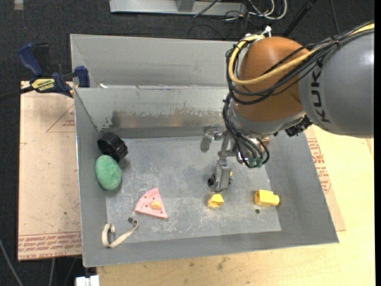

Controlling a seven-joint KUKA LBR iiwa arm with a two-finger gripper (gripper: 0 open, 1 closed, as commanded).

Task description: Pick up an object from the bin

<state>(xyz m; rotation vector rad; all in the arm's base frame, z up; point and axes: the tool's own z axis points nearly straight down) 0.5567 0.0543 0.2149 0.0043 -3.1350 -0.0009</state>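
My gripper [218, 183] hangs low over the middle of the bin, its fingertips just above a small yellow block [216, 201] on the floor. The fingers stand close together with nothing seen between them. A second, larger yellow piece [266, 198] lies to the right of it, apart from the gripper.
A pink wedge with a yellow spot [151, 205] lies left of centre. At the left wall sit a green oval lump [108, 172] and a black round cap [112, 146]. A beige strap with a metal hook [117, 233] lies at the front left. The arm's orange cover and cables loom over the back right.
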